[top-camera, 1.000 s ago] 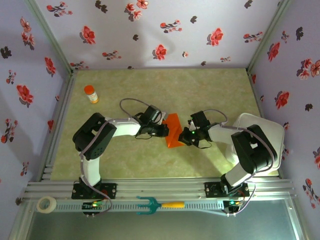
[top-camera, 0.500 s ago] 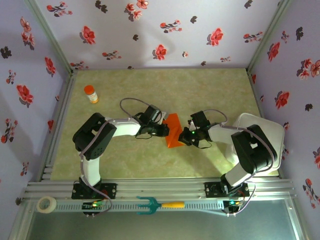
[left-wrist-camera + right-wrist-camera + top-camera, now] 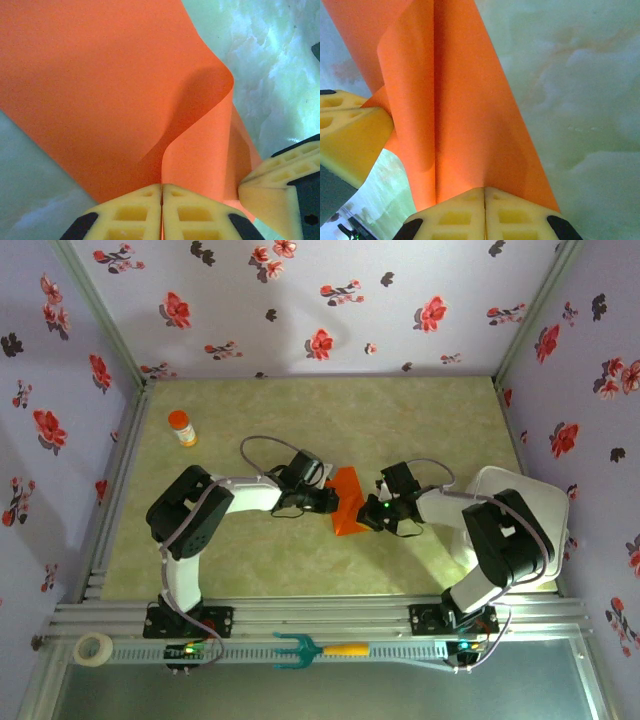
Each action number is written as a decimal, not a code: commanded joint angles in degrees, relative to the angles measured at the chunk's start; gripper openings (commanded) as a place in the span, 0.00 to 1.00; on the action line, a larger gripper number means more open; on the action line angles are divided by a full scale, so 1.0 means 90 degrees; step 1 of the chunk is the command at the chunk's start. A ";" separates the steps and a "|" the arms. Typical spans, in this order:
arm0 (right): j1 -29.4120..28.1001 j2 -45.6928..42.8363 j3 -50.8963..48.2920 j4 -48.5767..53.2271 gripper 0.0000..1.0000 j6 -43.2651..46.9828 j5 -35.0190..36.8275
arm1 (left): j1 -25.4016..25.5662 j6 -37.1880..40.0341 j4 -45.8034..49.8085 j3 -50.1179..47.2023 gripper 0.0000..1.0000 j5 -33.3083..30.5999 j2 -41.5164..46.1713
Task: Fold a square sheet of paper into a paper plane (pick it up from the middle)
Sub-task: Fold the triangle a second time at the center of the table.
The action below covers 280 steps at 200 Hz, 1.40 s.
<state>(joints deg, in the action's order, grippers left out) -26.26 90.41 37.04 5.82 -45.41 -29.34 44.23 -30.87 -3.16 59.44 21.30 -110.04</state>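
Observation:
The orange-red square sheet of paper (image 3: 347,500) lies partly folded on the table between both grippers near the middle. My left gripper (image 3: 331,500) is shut on its left edge, and my right gripper (image 3: 366,516) is shut on its right edge. In the left wrist view the paper (image 3: 110,85) rises from the closed yellow pads (image 3: 131,210) and curls over in a fold, with the other gripper's pad (image 3: 272,187) at lower right. Through the right wrist camera the sheet (image 3: 460,100) runs up from the closed pads (image 3: 512,212) as a folded strip. No finished paper plane is visible.
An orange-capped bottle (image 3: 181,427) stands at the back left. A white tray (image 3: 545,500) lies at the right edge. A roll of tape (image 3: 94,648) and a teal fork tool with an orange handle (image 3: 318,648) rest on the front rail.

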 commanded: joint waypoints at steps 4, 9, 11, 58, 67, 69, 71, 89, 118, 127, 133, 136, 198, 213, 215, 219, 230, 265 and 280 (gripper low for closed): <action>-0.0022 0.0164 -0.0009 0.0349 0.09 0.0094 0.0251 | -0.0011 0.0149 -0.0108 0.0151 0.10 0.0103 -0.0149; -0.0026 0.0160 -0.0013 0.0349 0.09 0.0093 0.0247 | -0.0007 0.0159 -0.0117 0.0147 0.10 0.0103 -0.0162; -0.0030 0.0160 -0.0006 0.0346 0.09 0.0094 0.0249 | -0.0011 0.0159 -0.0118 0.0157 0.10 0.0101 -0.0170; -0.0022 0.0148 -0.0014 0.0383 0.09 0.0101 0.0254 | -0.0017 0.0183 -0.0108 0.0211 0.10 0.0170 -0.0270; -0.0022 0.0141 -0.0016 0.0388 0.09 0.0096 0.0265 | -0.0019 0.0186 -0.0099 0.0195 0.10 0.0168 -0.0270; -0.0022 0.0140 -0.0014 0.0388 0.09 0.0097 0.0263 | -0.0021 0.0195 -0.0094 0.0200 0.10 0.0171 -0.0270; -0.0022 0.0145 -0.0019 0.0388 0.09 0.0097 0.0262 | -0.0021 0.0190 -0.0085 0.0199 0.10 0.0172 -0.0273; -0.0022 0.0135 -0.0014 0.0387 0.09 0.0094 0.0269 | -0.0028 0.0194 -0.0040 0.0188 0.10 0.0172 -0.0287; -0.0012 0.0059 0.0021 0.0385 0.10 0.0087 0.0253 | -0.0028 0.0198 0.0034 0.0199 0.09 0.0177 -0.0334; -0.0003 -0.0030 0.0025 0.0329 0.11 0.0033 0.0247 | -0.0031 0.0198 0.0065 0.0211 0.09 0.0196 -0.0351; 0.0012 -0.0111 0.0021 0.0240 0.11 -0.0017 0.0208 | -0.0031 0.0188 0.0068 0.0199 0.09 0.0208 -0.0362; 0.0024 -0.0155 0.0016 0.0173 0.11 -0.0052 0.0187 | -0.0031 0.0182 0.0068 0.0191 0.08 0.0211 -0.0366; 0.0124 -0.0151 0.0274 -0.0981 0.07 -0.0818 -0.0496 | -0.0031 0.0149 0.0068 0.0122 0.08 0.0209 -0.0400; 0.0107 0.0063 0.0355 -0.1203 0.06 -0.0928 -0.0583 | -0.0026 0.0149 0.0068 0.0148 0.08 0.0211 -0.0434; 0.0106 0.0094 0.0369 -0.1228 0.06 -0.0935 -0.0591 | -0.0030 0.0149 0.0075 0.0152 0.08 0.0204 -0.0436; 0.0096 0.0138 0.0398 -0.1240 0.06 -0.0954 -0.0597 | -0.0031 0.0149 0.0077 0.0152 0.08 0.0207 -0.0440; 0.0069 0.0248 0.0471 -0.1281 0.06 -0.0978 -0.0625 | -0.0028 0.0149 0.0077 0.0164 0.08 0.0220 -0.0458; 0.0018 0.0517 0.0662 -0.1253 0.06 -0.0960 -0.0592 | -0.0030 0.0166 0.0107 0.0178 0.08 0.0219 -0.0483; -0.0003 0.0643 0.0689 -0.1272 0.06 -0.0970 -0.0585 | -0.0031 0.0160 0.0107 0.0185 0.08 0.0216 -0.0488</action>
<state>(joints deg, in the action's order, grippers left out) -25.69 94.08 41.58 -4.78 -53.19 -33.67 44.23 -30.83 -4.38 60.77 23.24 -112.25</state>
